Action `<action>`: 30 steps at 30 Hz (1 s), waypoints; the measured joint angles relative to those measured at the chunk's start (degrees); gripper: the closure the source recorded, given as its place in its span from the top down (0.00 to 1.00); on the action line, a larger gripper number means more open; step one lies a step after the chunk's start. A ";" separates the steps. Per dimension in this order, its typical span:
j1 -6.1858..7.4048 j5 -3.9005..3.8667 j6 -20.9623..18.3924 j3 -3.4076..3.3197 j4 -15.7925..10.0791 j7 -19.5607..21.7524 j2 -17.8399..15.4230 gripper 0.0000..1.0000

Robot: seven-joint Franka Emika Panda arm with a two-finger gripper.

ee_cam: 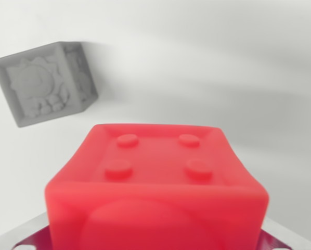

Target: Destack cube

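One wrist view only, looking steeply down and forward; very near a glossy red plastic cube with four studs (156, 187); farther off, a grey embossed cube (45, 82) on the white tabletop (223, 67).

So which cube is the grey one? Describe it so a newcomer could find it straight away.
Start at the big red cube filling the bottom of the wrist view, then look to the upper left on the white surface. The grey cube sits there alone, apart, tilted in the picture, with a raised figure on its face instead of four round studs.

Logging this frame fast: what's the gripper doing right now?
Gripper: closed on the red cube, holding it. The red cube fills the foreground; the grey cube sits apart.
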 joint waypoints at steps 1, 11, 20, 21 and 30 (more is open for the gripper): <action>-0.09 0.03 0.10 -0.13 -0.14 0.18 -0.03 0.00; -1.03 0.33 0.79 -1.26 -1.10 1.72 -0.26 0.00; -1.87 0.64 1.59 -2.33 -1.95 3.10 -0.35 0.00; -1.98 0.68 1.68 -2.47 -2.05 3.25 -0.36 0.00; -2.80 1.00 2.24 -3.54 -2.62 4.51 -0.37 0.00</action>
